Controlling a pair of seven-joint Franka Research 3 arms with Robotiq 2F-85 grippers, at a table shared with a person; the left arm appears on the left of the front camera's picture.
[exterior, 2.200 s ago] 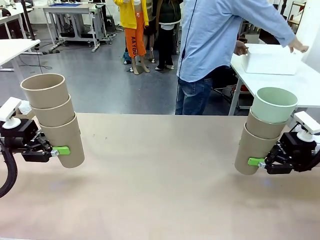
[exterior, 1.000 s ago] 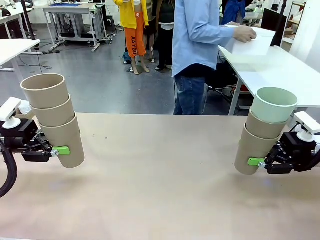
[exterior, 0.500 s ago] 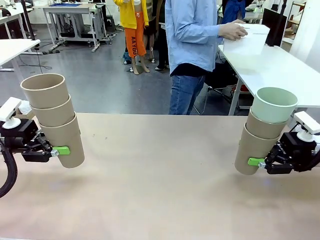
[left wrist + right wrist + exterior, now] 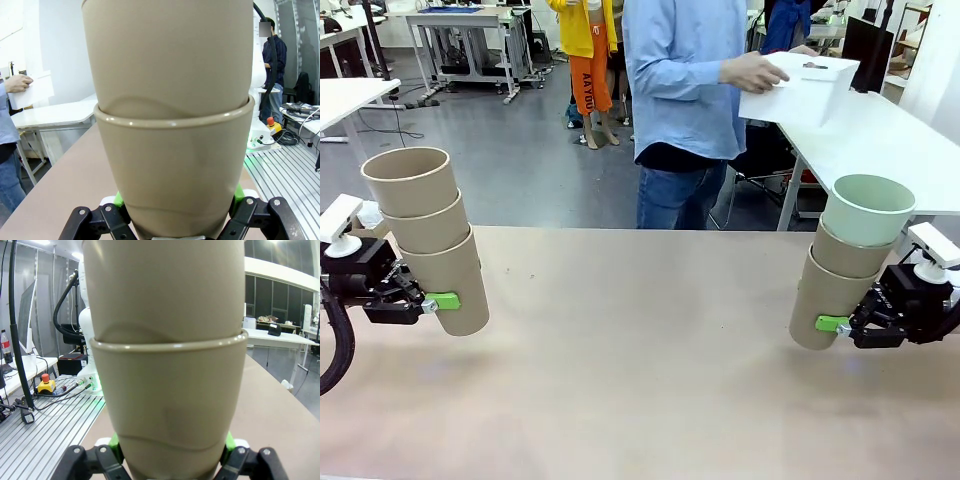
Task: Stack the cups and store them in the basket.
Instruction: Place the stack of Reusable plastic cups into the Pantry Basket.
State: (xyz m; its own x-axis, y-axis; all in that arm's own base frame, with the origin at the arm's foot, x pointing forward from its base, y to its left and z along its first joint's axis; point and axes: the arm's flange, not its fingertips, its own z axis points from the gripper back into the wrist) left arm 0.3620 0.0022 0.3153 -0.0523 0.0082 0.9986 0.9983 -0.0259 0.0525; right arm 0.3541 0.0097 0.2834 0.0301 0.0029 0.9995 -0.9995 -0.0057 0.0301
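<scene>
- Left gripper, mine, is clamped on the lowest of three nested tan cups. The stack tilts outward over the left edge of the table.
- Right gripper is clenched on the bottom cup of a second stack of three. It has two tan cups topped by the single mint cup, and it leans over the table's right side.
- The count is six cups, five tan and one mint, in two stacks well apart, and one basket.
- White basket is off the surface at the far side, gripped by the hand of a person in a light blue shirt. It is above the near end of a white side table.
- About two seconds ago the basket sat on that side table with the person reaching over it. It has since been lifted, and the person has turned and moved toward picture left with it.
- Both my grippers and their stacks stay exactly where they were.
</scene>
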